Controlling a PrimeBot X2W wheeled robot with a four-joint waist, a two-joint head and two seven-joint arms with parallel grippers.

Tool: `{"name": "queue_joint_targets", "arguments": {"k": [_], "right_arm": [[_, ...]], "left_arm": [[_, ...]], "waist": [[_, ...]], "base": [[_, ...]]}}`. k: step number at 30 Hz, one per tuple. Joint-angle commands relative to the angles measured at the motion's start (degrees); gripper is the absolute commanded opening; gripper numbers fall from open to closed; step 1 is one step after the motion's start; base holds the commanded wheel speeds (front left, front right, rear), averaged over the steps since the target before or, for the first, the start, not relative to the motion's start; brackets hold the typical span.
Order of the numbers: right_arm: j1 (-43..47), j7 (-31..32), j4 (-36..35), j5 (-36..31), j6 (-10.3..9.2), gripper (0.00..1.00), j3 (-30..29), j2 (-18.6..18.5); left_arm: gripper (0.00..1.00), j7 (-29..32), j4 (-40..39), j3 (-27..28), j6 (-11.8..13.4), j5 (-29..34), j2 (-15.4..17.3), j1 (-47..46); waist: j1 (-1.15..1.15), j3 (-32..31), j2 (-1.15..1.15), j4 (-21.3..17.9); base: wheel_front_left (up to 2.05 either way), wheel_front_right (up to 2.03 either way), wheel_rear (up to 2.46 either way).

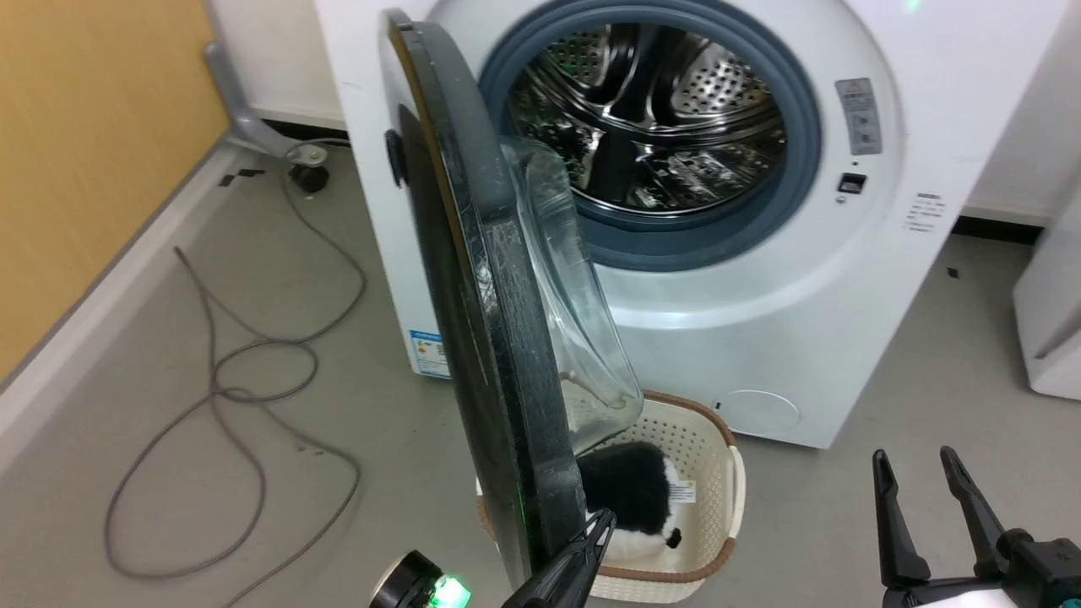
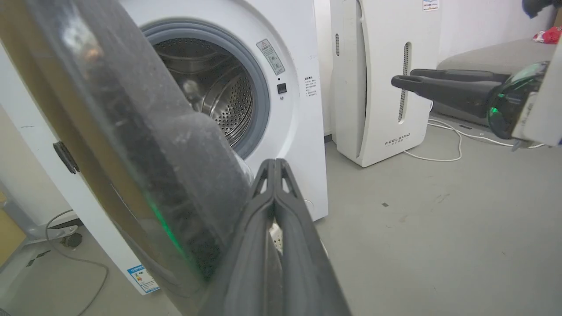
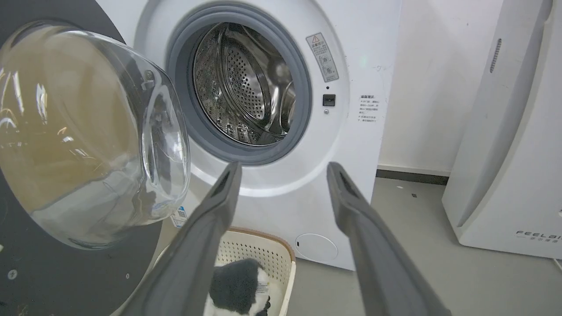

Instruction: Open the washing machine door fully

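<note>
washing machine door (image 1: 486,295): partly open | left end effector (image 1: 602,520): together, at door rim | right end effector (image 1: 917,458): apart, empty

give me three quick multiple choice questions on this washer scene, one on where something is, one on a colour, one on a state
1. Where is the laundry basket relative to the washing machine?
A. on top of it
B. inside the drum
C. on the floor in front of it

2. What colour is the rubber ring around the machine's mouth?
A. grey
B. red
C. yellow

3. How do the left gripper and the right gripper stand?
A. both open
B. left shut, right open
C. both shut

Answers:
1 C: the head view shows it on the floor, below the open washing machine door.
2 A: the ring reads grey against the white front.
3 B: the left fingers are pressed together and the right fingers are spread apart.
</note>
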Motion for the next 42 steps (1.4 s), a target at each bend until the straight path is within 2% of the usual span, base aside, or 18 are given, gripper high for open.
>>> {"name": "queue_joint_targets", "arguments": {"k": [1,16,22,30,34,37,42], "right_arm": [[0.12,-0.25,0.19,0.47,0.05,1.0,-0.02,0.23],[0.4,-0.25,0.07,1.73,0.05,1.0,0.73,0.23],[0.23,-0.25,-0.26,3.48,0.05,1.0,1.66,0.23],[-0.11,-0.25,-0.31,3.59,0.05,1.0,2.28,0.23],[-0.49,-0.25,-0.24,3.19,0.05,1.0,2.45,0.23],[-0.75,-0.25,-0.23,2.86,0.05,1.0,2.0,0.23],[-1.34,-0.25,-0.13,2.01,0.05,1.0,1.86,0.23]], "left_arm": [[0.0,-0.24,-0.07,0.67,0.63,-0.16,0.64,-0.31],[0.0,-0.24,-3.77,3.29,3.59,-1.06,4.49,3.19],[0.0,-0.24,-4.44,6.68,5.96,-2.12,6.63,5.2],[0.0,-0.24,-4.54,16.82,9.44,-7.15,8.41,3.99],[0.0,-0.24,-2.72,22.61,9.6,-9.69,9.25,2.22],[0.0,-0.24,-1.53,27.17,9.69,-11.66,8.68,0.61],[0.0,-0.24,2.46,33.49,7.71,-13.72,7.61,-2.3]], "waist": [[0.0,-0.01,0.0,0.66],[0.0,1.02,0.0,8.64],[0.0,1.46,0.0,11.39],[0.0,2.08,0.0,12.89],[0.0,2.51,0.0,12.44],[0.0,3.2,0.0,11.83],[0.0,4.47,0.0,10.5]], "base": [[0.0,0.0,0.0],[0.0,0.0,0.0],[0.0,0.0,0.0],[0.0,0.0,0.0],[0.0,0.0,0.0],[0.0,0.0,0.0],[0.0,0.0,0.0]]}}
